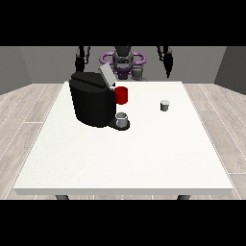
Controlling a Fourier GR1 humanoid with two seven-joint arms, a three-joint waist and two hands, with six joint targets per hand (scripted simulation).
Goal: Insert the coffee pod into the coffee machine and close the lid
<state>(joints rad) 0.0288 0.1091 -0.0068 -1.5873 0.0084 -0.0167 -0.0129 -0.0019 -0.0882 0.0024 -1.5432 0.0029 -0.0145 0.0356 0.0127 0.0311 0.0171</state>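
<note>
Hands at view's left (79, 65) and right (168, 72) raised behind the table (120, 153), finger state unclear.

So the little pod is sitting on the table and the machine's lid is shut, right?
Not quite. The pod does sit on the table, but the lid of the machine is open, tilted up. The front view shows it.

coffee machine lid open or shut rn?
Open. The grey lid stands tilted up above the top of the black coffee machine. The small grey coffee pod sits upright on the white table, not inserted.
</note>
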